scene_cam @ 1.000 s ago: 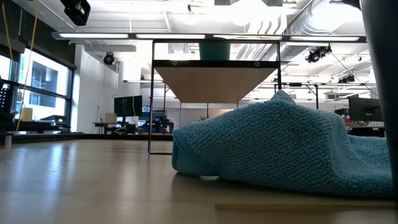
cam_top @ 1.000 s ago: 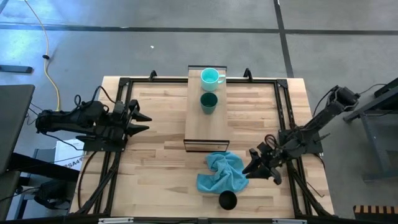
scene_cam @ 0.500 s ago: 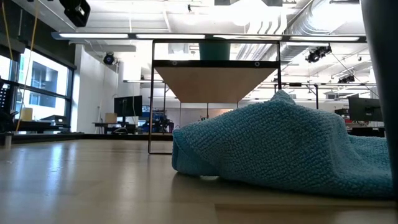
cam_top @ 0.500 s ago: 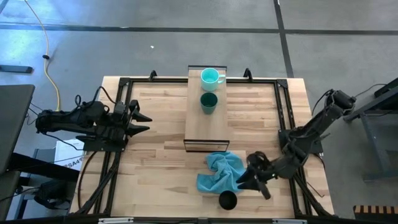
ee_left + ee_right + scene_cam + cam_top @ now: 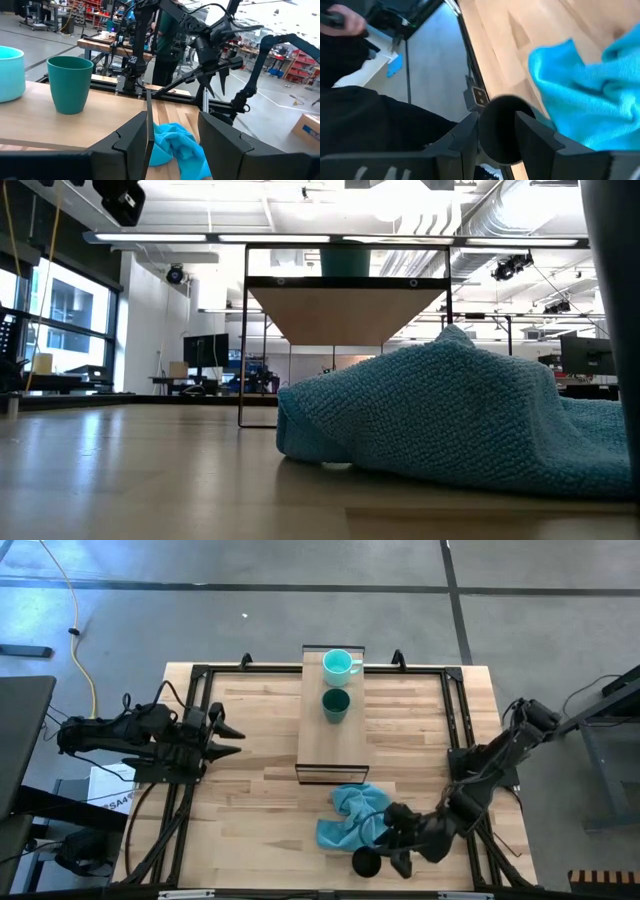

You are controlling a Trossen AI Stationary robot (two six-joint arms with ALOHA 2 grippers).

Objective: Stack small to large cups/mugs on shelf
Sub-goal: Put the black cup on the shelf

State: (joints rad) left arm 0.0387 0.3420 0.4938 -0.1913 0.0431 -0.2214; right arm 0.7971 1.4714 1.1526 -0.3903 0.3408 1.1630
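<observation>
Black cup (image 5: 366, 861) stands upright at the near edge of the wooden desk (image 5: 250, 780), round, dark, smooth-walled, just near of the blue cloth (image 5: 350, 818). In the right wrist view the black cup (image 5: 501, 130) sits between the two dark fingers (image 5: 534, 134), which are spread on either side of it; contact with its wall cannot be told. Right gripper (image 5: 392, 849) is well above the near desk edge, just right of the black cup, over the near-right corner of the cloth.

Cloth is soft, nubby terry, crumpled in a heap near the shelf's near end; in the low view the cloth (image 5: 450, 410) bulks up in front.

Shelf (image 5: 332, 735) is a long narrow pale-wood board with dark frame ends, running far-to-near down the desk's middle. On it, turquoise mug (image 5: 339, 664) with a handle at the far end, dark green cup (image 5: 335, 704) just near of it, both upright, apart.

Left gripper (image 5: 226, 738) waits at the left side of the desk, well apart from the cups, fingers (image 5: 131, 137) spread with nothing between.
</observation>
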